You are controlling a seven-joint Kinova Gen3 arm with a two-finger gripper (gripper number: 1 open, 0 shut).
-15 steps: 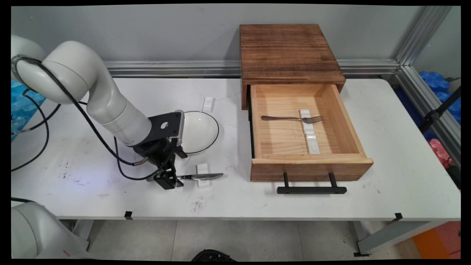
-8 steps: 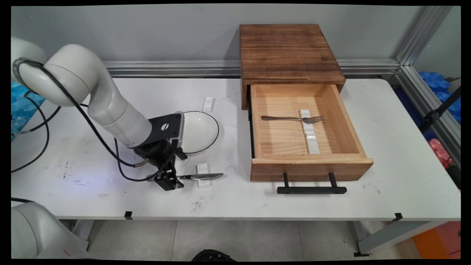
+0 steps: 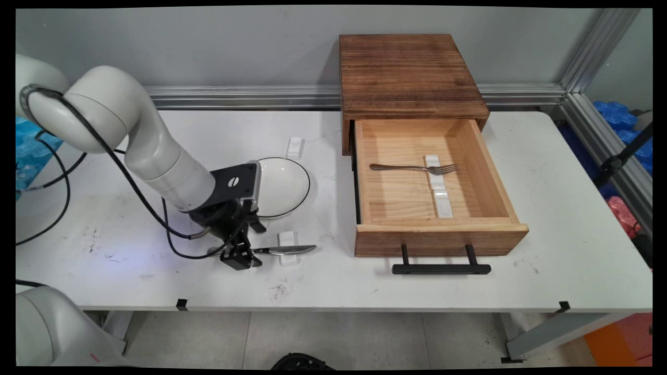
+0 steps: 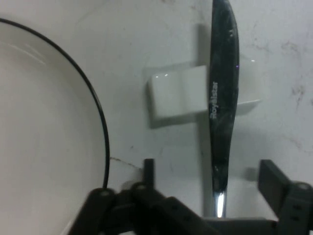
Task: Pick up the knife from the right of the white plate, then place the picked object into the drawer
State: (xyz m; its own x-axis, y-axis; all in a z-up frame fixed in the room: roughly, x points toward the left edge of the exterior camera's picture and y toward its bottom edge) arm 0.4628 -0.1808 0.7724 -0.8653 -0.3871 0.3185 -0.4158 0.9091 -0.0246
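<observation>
A: How is the gripper (image 4: pixel 208 186) set?

B: It is spread wide and lowered to the table, with one finger (image 4: pixel 148 171) on either side of the knife (image 4: pixel 222 112). Nothing is grasped; clear gaps are seen between each finger and the handle.

A: And the knife itself?

B: It is laid across a small white rest (image 4: pixel 178 93), the blade propped on it and the handle end reaching between the fingers. In the main view the knife (image 3: pixel 285 249) is found near the table's (image 3: pixel 469 291) front edge, just in front of the white plate (image 3: pixel 284 185).

A: How would a grasp here be done well?

B: The handle is probably best centred between the fingers before any closing, so it is not pushed sideways off the rest. Whether the fingertips touch the table cannot be told with certainty.

A: What lies further off?

B: A second small white rest (image 3: pixel 295 147) is seen behind the plate. To the right, a wooden drawer (image 3: pixel 437 232) is pulled open, with a fork (image 3: pixel 411 167) laid inside.
</observation>
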